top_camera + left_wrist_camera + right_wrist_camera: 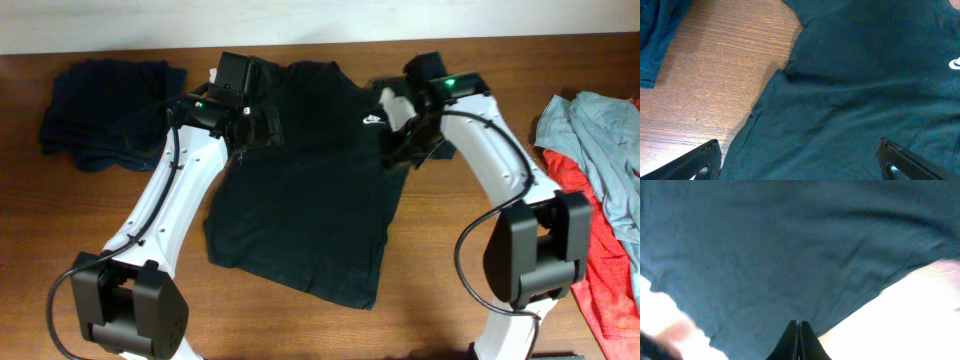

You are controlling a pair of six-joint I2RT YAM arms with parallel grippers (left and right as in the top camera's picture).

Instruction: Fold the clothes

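Left claw (801, 164) hovers spread apart above black T-shirt (300, 190) on table (60, 220); right claw (799, 339) pressed together at its sleeve edge; white swoosh logo (370, 120) on chest.

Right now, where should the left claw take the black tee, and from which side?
Probably its left edge, from the bare table side: the tee lies flat, so only an edge gives a lip, and this one is nearest the open left claw.
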